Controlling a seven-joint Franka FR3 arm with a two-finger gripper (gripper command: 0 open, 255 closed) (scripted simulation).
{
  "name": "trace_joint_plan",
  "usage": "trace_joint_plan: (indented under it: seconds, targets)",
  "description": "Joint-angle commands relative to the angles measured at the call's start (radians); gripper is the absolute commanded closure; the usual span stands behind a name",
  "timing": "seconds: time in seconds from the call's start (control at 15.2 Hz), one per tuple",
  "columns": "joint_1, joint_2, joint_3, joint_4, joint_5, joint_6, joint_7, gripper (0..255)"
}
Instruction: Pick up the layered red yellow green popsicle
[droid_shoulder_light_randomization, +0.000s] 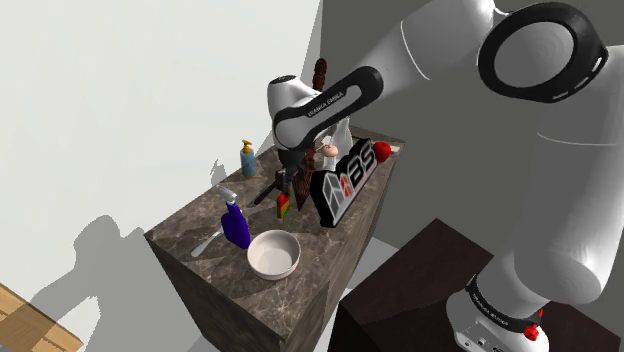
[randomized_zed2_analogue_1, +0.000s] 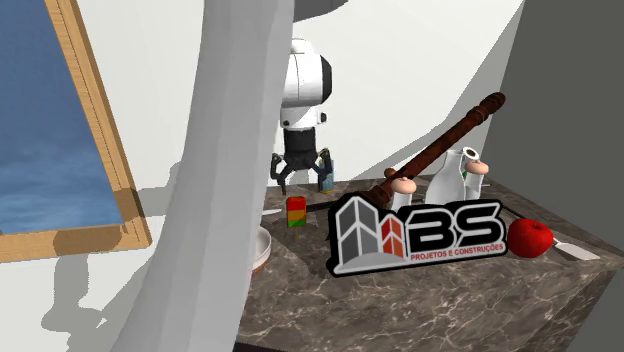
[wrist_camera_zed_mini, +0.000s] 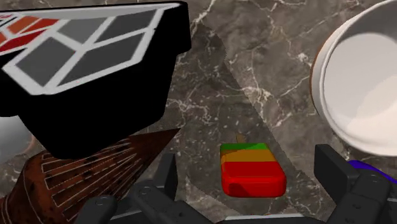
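Observation:
The layered popsicle (wrist_camera_zed_mini: 250, 169), red, orange-yellow and green with a short stick, stands upright on the dark marble counter (wrist_camera_zed_mini: 254, 76). It also shows as a small striped block (droid_shoulder_light_randomization: 283, 204) beside the black sign and as the same block (randomized_zed2_analogue_1: 296, 212) in the second exterior view. My gripper (wrist_camera_zed_mini: 254, 191) hangs just above it, open, with one finger on each side of the popsicle and neither touching it. From outside, the gripper (randomized_zed2_analogue_1: 301, 178) hovers a little above the counter over the popsicle.
A black BS sign block (droid_shoulder_light_randomization: 345, 182) stands close beside the popsicle. A white bowl (droid_shoulder_light_randomization: 273, 254), a blue spray bottle (droid_shoulder_light_randomization: 235, 226), a brown ridged cone (wrist_camera_zed_mini: 70, 178), a long brown wooden rod (randomized_zed2_analogue_1: 440, 145), a red apple (randomized_zed2_analogue_1: 529, 238) and white bottles (randomized_zed2_analogue_1: 455, 178) crowd the counter.

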Motion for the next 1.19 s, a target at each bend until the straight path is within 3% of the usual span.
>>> trace_joint_plan:
  seconds: [0.0, 0.13, 0.79, 0.86, 1.12]
  targets:
    - [0.012, 0.075, 0.001, 0.068, -0.01, 0.01, 0.002, 0]
    - [0.026, 0.149, 0.002, 0.143, -0.018, 0.011, 0.004, 0]
    - [0.033, 0.215, -0.008, 0.134, -0.035, 0.084, 0.014, 0]
    - [0.033, 0.214, -0.008, 0.134, -0.035, 0.085, 0.014, 255]
    - [0.033, 0.214, -0.008, 0.134, -0.035, 0.085, 0.014, 255]
